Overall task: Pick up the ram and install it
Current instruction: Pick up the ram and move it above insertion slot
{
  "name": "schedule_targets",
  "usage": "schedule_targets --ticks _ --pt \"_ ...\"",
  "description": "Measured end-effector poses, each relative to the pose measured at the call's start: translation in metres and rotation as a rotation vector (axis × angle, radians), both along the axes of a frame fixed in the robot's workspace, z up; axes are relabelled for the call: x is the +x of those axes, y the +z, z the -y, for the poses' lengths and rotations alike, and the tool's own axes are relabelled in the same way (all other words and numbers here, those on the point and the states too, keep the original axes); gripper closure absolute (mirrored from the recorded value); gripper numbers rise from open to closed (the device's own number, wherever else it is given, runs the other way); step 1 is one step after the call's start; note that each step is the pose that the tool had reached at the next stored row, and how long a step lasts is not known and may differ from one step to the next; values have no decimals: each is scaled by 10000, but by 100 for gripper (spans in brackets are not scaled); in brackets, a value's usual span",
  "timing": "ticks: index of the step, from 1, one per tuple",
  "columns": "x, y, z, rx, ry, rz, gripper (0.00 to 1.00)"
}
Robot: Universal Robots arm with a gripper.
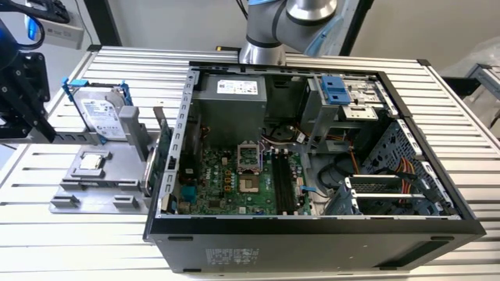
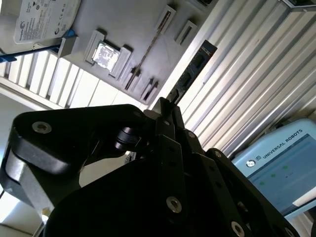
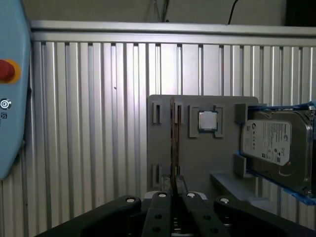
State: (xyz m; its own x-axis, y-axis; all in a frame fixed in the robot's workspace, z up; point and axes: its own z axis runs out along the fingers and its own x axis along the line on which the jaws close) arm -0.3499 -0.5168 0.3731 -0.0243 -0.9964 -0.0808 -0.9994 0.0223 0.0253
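Gripper [image 2: 168, 106] clamping ram [image 2: 192, 69] by one end.
Ram's sticking out edge-on in open air over slatted table [image 2: 256, 74], alongside grey tray's [image 2: 143, 29] slotted edge; CPU [image 2: 105, 54] & HDD [image 2: 44, 19] sitting on tray.

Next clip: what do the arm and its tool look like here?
The arm is a silver-grey tube with a light blue joint cap. In the second wrist view the tool is black, built of jointed flat links fixed with round silver screws.
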Motion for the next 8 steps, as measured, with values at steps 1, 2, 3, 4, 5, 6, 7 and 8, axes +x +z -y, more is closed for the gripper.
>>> schedule_targets --ticks 1,2,3,4,5,6,7,8 --pt "0 8 0 0 -1 0 100" --pt "0 16 0 -1 -1 -1 100" --pt "0 24 0 0 -2 0 100" --pt "0 32 0 1 -2 0 100" --pt "0 40 0 0 -3 0 100" --pt "0 48 0 -1 -3 -1 100" --pt "0 57 0 -1 -4 0 100" --pt "0 65 0 -1 -4 0 100"
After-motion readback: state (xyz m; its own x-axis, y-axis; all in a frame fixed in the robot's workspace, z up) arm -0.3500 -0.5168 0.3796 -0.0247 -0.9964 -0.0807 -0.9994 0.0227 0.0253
